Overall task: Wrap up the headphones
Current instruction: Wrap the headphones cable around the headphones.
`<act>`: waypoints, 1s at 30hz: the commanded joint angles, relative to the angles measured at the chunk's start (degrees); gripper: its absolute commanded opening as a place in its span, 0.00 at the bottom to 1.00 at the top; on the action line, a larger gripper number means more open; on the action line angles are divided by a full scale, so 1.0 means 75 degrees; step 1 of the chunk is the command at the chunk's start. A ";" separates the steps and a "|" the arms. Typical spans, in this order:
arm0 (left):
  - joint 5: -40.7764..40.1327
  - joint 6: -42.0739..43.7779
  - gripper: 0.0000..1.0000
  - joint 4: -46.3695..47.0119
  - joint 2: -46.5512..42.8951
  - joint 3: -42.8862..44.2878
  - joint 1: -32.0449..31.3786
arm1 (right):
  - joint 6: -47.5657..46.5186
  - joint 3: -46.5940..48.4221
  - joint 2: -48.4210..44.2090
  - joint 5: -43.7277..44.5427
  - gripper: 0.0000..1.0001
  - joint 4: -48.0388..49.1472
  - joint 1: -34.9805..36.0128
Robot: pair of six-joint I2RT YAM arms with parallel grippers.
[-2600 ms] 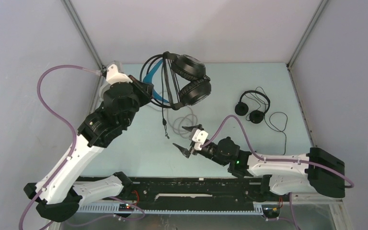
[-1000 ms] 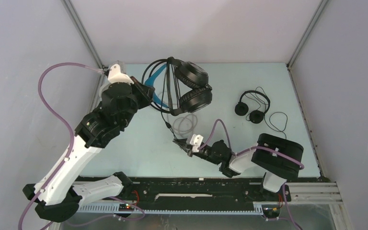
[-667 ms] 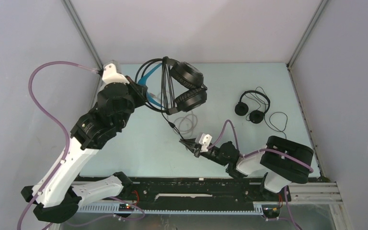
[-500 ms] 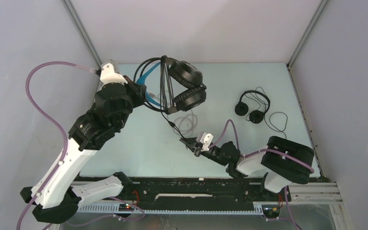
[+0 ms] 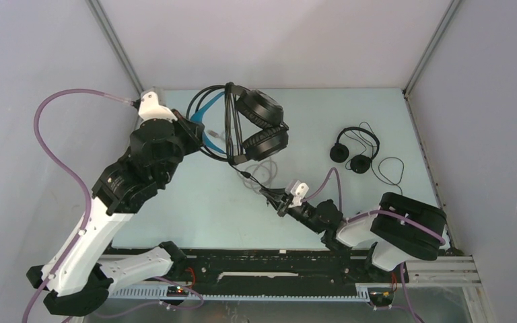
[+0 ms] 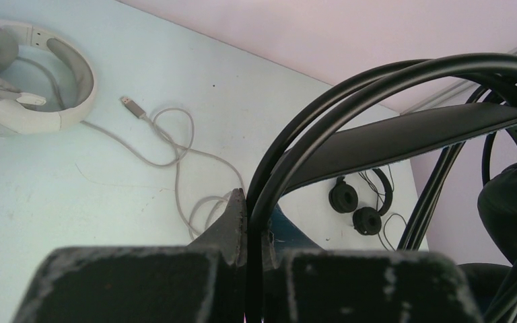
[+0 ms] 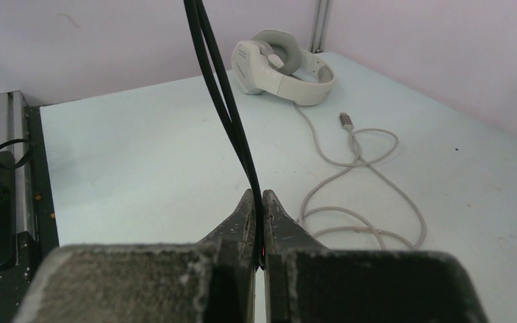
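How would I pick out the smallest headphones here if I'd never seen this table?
Find the pale blue table, then its right side. The small black headphones lie flat there, by themselves. Unlike the bulky black pair held aloft and the white pair, they are slim and nothing touches them.

Table (image 5: 175, 215): plain pale aqua, no pattern.
Over-ear headphones (image 5: 259, 124), held aloft by the left gripper: black cups and outer band, bright blue inner headband; cord (image 7: 225, 101) black.
On-ear headphones (image 5: 355, 153), toward the right edge: black throughout, lead included.
Bulky headphones (image 7: 279, 66): off-white shells, grey cushions; cable (image 7: 367, 168) light grey with a silver plug.
Left gripper (image 6: 250, 205) and right gripper (image 7: 256, 202): black fingers, housings scuffed and speckled grey.
Arm links (image 5: 97, 232): white and black.
Hoses (image 5: 54, 128): mauve.
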 commanded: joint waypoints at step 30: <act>0.5357 0.5069 0.00 0.0303 -0.0474 -0.0330 0.0134 | 0.1096 0.0216 -0.3766 -0.1505 0.00 -0.5018 -0.1410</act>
